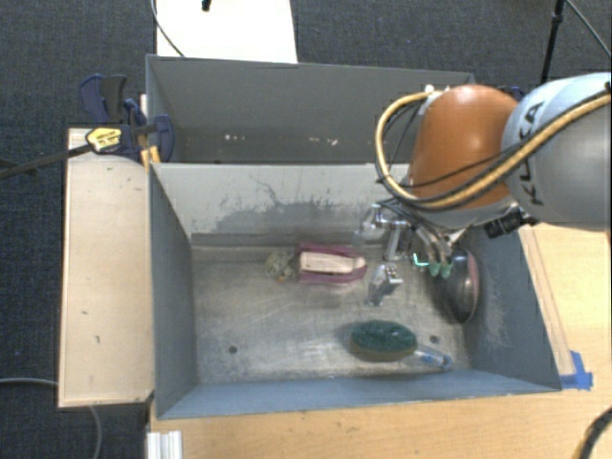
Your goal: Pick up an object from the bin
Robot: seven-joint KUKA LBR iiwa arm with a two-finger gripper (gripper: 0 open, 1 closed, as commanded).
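So far nothing has been lifted: every thing in the bin (172, 285) lies on the floor, and nothing is seen gripped, so the whole pick is judged to be left to do. The gripper (384, 285) is seen low over the floor in the right half of the bin, hung from the wrist under the orange cover (464, 146), with the cables (394, 175) looped round it. The arm is brought in from the right and bent downward, the tool pointing roughly straight at the floor. Whether the gripper is apart or together cannot be told from this view.

Just to its left a pink-and-white block (330, 264) is laid lengthwise, near but not touched by the gripper; this is judged the likeliest thing to be taken, though nothing is closed round it. A small grey-green lump (279, 267) lies against the block's left end. Nearer, a dark green oval thing (382, 338) rests on the floor just below the gripper, apart from it. To the right, a dark shiny rounded thing (459, 293) lies beside the right wall, partly under the wrist.
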